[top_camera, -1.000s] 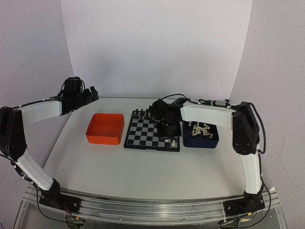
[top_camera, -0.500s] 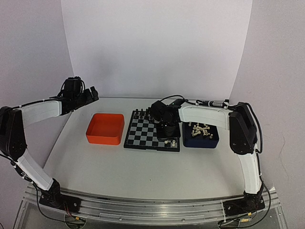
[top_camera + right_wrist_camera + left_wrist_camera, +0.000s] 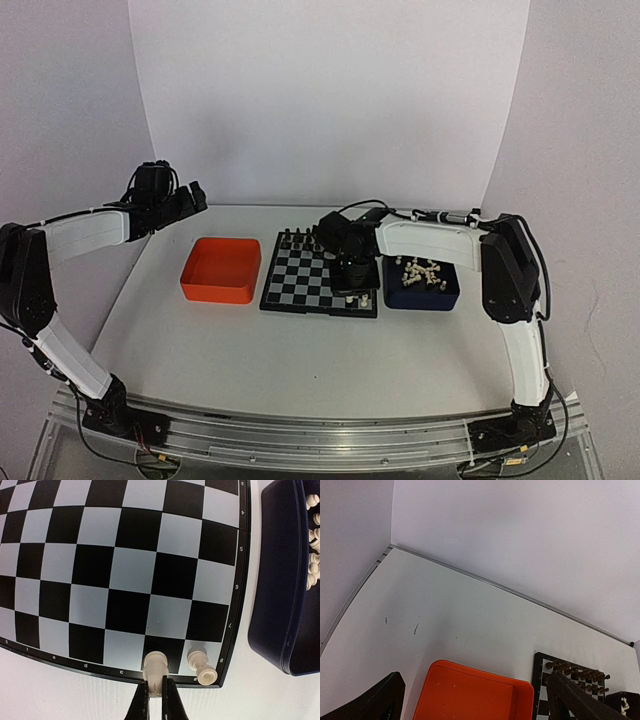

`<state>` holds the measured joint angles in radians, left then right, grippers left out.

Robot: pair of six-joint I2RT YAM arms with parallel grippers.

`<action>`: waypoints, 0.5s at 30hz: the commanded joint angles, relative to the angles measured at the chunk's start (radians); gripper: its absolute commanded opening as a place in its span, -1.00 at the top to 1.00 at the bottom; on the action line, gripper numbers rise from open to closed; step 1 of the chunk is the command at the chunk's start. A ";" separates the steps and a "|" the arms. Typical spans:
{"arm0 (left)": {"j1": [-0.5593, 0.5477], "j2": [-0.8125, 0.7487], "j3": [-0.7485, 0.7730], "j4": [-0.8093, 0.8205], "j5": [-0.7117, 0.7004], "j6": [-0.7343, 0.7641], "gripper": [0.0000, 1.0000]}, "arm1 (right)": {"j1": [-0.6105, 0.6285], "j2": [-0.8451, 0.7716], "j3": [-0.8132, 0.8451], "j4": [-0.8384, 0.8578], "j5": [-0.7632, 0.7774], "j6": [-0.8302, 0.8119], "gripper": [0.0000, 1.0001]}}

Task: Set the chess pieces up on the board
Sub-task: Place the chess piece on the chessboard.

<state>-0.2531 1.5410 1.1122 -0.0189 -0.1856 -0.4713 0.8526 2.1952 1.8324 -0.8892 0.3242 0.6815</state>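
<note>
Chess piece in right tool over board

In the right wrist view the bottom edge cuts off the right end effector, leaving only its fingertips. They cover the upper part of the cream piece pinched between them, but whether it touches the board cannot be told. The board runs off the top and left edges. The blue tray runs off the right, most of its pieces out of frame.

In the left wrist view the bottom edge cuts the orange tray, the board's far corner and the wide-spread left end effector. The black pieces are too blurred to tell their kinds.

From above, the right end effector hides part of the board.
</note>
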 commanded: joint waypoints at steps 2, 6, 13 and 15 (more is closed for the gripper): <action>0.003 -0.015 0.034 -0.016 -0.005 0.008 -0.99 | -0.010 0.002 -0.009 -0.021 -0.014 0.008 1.00; 0.003 -0.013 0.036 -0.017 -0.006 0.009 -0.99 | -0.016 0.005 -0.010 -0.021 -0.023 0.002 1.00; 0.004 -0.019 0.037 -0.021 -0.015 0.013 -0.99 | -0.024 0.016 -0.011 -0.021 -0.045 -0.001 1.00; 0.002 -0.020 0.038 -0.022 -0.018 0.013 -0.99 | -0.026 0.017 -0.013 -0.021 -0.055 -0.003 1.00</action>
<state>-0.2531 1.5410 1.1122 -0.0209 -0.1864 -0.4709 0.8340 2.1956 1.8297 -0.8921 0.2959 0.6811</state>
